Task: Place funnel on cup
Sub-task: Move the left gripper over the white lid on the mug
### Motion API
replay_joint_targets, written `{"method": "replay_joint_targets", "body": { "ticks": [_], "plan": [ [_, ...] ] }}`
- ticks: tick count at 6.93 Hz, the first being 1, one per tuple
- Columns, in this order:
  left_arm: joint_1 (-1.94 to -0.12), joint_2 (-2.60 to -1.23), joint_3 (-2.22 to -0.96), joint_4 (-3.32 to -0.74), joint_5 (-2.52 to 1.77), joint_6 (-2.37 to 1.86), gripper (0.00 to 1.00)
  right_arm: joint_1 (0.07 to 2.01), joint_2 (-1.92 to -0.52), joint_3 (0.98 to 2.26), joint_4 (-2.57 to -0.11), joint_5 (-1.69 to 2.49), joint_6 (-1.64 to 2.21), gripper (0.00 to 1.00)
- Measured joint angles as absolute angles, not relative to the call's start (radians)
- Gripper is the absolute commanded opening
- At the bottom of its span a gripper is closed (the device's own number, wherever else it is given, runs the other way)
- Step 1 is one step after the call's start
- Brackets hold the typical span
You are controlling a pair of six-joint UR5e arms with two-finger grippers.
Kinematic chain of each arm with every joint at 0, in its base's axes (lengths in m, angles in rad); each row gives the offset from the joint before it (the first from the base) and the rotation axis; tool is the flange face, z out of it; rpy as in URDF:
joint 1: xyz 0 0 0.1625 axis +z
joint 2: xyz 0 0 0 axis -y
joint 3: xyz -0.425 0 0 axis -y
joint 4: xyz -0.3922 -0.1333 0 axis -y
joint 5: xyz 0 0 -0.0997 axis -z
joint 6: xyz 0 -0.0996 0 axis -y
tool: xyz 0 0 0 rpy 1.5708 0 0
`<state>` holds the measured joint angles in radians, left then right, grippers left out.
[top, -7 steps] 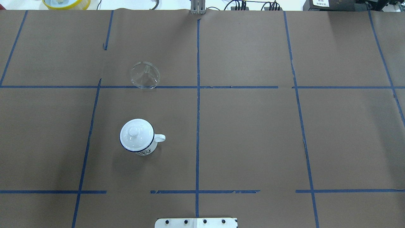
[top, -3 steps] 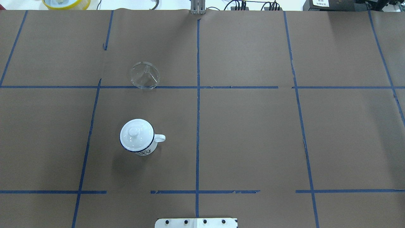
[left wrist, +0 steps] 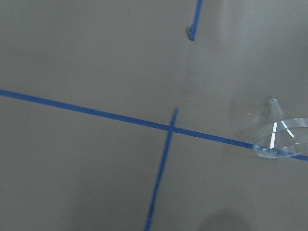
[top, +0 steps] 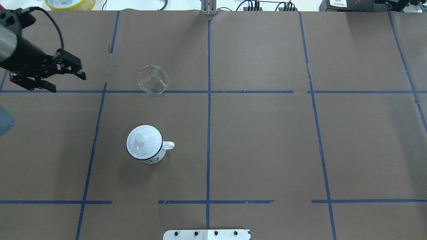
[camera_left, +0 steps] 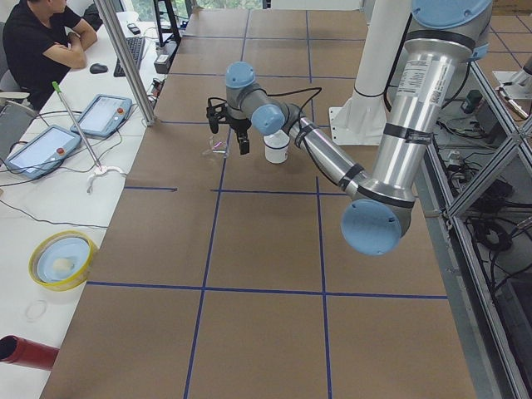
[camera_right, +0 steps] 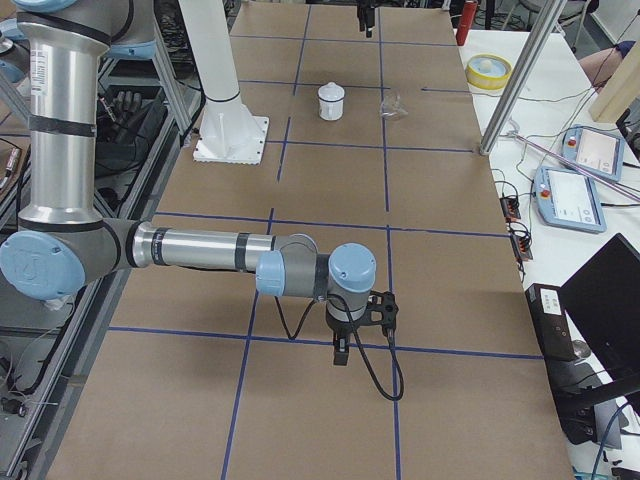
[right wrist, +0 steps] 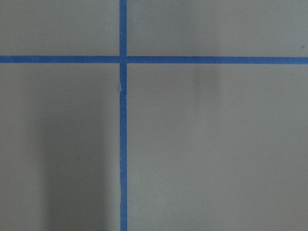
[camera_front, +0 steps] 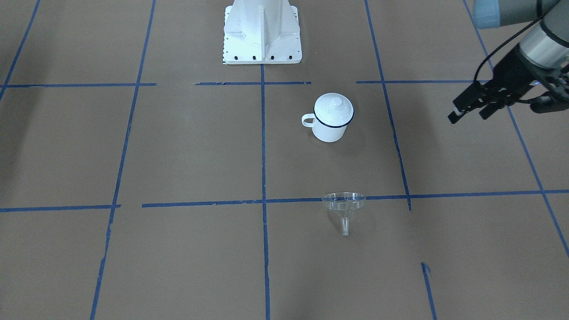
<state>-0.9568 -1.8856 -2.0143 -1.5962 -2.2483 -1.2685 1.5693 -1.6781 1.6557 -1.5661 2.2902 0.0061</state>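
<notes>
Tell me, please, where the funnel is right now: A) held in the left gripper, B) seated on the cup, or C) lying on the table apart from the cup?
C: the funnel lies on the table, well clear of the cup, and the left gripper is open and empty.

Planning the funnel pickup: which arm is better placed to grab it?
Left. The left gripper is open over the table half holding the funnel, and its wrist camera shows it. The right gripper hangs far off near the table's other end.
</notes>
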Motion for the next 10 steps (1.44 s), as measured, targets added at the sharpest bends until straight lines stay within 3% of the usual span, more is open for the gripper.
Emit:
{"method": "replay_joint_targets", "body": {
  "ticks": [3,5,10],
  "plan": [
    [-0.678,-2.096,-2.04,-1.341,-2.023,-1.5,1.0,1.569,-1.678,1.656,-1.566,2.29,0.006,1.0],
    [-0.604,-2.108,-2.018,-1.325,-1.951,-1.549,0.99,1.569,-1.678,1.656,-1.566,2.29,0.006,1.0],
    [-0.582,-2.08,-1.996,-1.35,-1.918,-1.55,0.81,1.569,-1.678,1.656,-1.566,2.29,0.006,1.0]
  ]
}}
